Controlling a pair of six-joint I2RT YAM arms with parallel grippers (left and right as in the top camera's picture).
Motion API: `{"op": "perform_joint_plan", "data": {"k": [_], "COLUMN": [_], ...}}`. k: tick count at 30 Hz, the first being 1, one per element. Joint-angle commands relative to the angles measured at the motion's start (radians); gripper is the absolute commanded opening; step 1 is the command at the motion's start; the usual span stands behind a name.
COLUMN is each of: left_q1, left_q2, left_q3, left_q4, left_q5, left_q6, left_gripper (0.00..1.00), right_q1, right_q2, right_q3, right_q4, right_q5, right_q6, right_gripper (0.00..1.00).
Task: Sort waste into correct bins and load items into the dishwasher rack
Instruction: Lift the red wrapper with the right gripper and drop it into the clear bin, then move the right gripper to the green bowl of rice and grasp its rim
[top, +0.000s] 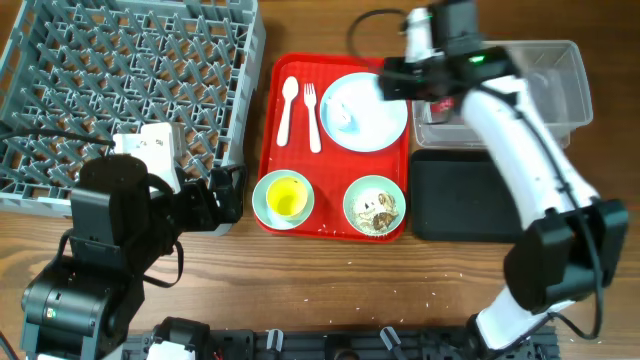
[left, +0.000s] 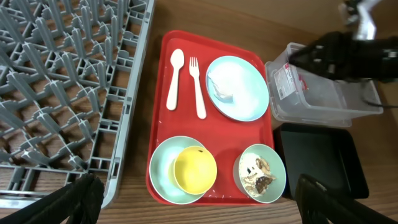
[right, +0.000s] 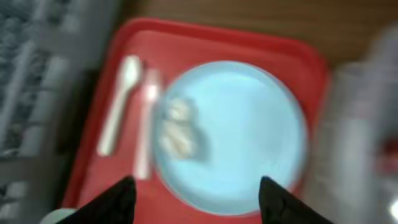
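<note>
1. Right gripper (right: 198, 202) — jaws wide apart, holding nothing — hangs over the plate (right: 249, 137).
2. The paper (right: 177, 129) lies on the plate's fork (right: 146, 124) side, ahead-left of the jaws; this arm is nearer.

The serving tray (left: 186, 124) is red, the plate (left: 245, 90) pale blue, the spoon (left: 175, 78) and fork (left: 198, 93) white, the cup (left: 194, 169) yellow, the two bowls (left: 163, 165) (left: 278, 177) pale blue-green, the dishwasher rack (left: 68, 81) grey-blue with gridded pegs, the tub (left: 323, 99) clear, the shallow tray (left: 317, 162) black.
</note>
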Motion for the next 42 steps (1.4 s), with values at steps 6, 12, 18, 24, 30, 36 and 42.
{"op": "perform_joint_plan", "data": {"k": [6,12,18,24,30,36,42], "left_q1": [0.003,0.003,0.003,0.003,0.003,0.003,0.003], "left_q2": [-0.006,-0.006,-0.006,-0.006,-0.006,-0.006,-0.006], "left_q3": [0.019,0.019,0.019,0.019,0.019,0.019,0.019], "left_q4": [0.002,0.002,0.002,0.002,0.002,0.002,0.002], "left_q5": [-0.006,-0.006,-0.006,-0.006,-0.006,-0.006,-0.006], "left_q6": [0.016,0.016,0.016,0.016,0.016,0.016,0.016], "left_gripper": [1.00,1.00,1.00,1.00,1.00,1.00,1.00], "right_q1": [0.217,0.206,0.150,-0.105,-0.203,-0.056,0.382], "right_q2": [0.307,0.380,0.090,-0.047,-0.068,-0.357,-0.328], "right_q3": [-0.003,0.000,0.000,-0.008,-0.033,-0.044,-0.247], "right_q4": [0.163,0.157,0.010,-0.101,-0.093,-0.284,-0.281], "right_q5": [0.316,0.312,0.396,0.428,0.169,-0.043,0.241], "right_q6": [0.246,0.240,0.218,0.217,0.088,0.095,0.497], "right_gripper": [0.77,0.22,0.04,0.05,0.73,0.75,0.63]}}
